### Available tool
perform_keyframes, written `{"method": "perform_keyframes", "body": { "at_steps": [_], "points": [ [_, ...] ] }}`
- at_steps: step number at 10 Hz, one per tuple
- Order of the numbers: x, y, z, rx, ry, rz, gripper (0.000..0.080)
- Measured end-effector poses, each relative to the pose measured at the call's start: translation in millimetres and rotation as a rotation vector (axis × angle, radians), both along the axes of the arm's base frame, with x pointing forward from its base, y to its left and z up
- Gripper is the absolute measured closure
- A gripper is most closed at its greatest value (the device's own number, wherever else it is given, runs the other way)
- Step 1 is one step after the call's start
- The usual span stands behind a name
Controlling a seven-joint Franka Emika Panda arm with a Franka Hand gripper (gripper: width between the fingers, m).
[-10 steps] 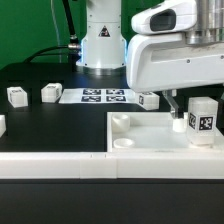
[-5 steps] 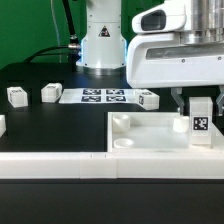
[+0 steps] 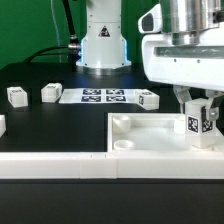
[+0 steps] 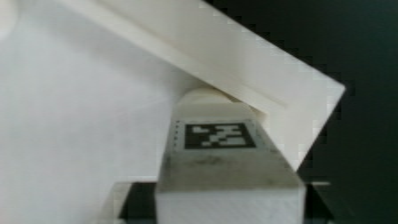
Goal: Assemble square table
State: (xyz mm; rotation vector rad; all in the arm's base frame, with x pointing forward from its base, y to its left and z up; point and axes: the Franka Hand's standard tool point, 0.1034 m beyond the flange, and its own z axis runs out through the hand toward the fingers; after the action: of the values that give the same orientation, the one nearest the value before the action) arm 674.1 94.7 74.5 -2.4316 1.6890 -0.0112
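Note:
The square table's white slab lies at the exterior view's right, with its raised rim and a round corner socket showing. My gripper is shut on a small white tagged leg, held slightly tilted over the slab's right corner. In the wrist view the leg sits between my dark fingers, its far end by the slab's corner rim. Three other legs lie on the black table.
The marker board lies flat at the back middle, before the robot base. A long white low wall runs along the front edge. A further white part shows at the far left edge.
My jaws have closed on the leg that stood upright on the slab. The leg now leans slightly, and the hand has turned in place.

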Motion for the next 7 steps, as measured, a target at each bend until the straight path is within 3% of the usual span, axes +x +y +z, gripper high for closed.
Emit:
{"method": "perform_keyframes", "body": {
  "at_steps": [1,4,5,6,7],
  "points": [
    [-0.4,-1.4,-0.1,0.038,0.023,-0.137,0.0511],
    [-0.8,-1.1,-0.5,0.049,0.041,-0.213,0.0511],
    [-1.5,-0.2,-1.3,0.027,0.027,-0.104,0.0286],
    [-2.8,3.5,-3.0,-0.013,0.006,0.088,0.0286],
    [-0.1,4.3,-2.1,-0.044,-0.019,0.304,0.0178]
  ]
}}
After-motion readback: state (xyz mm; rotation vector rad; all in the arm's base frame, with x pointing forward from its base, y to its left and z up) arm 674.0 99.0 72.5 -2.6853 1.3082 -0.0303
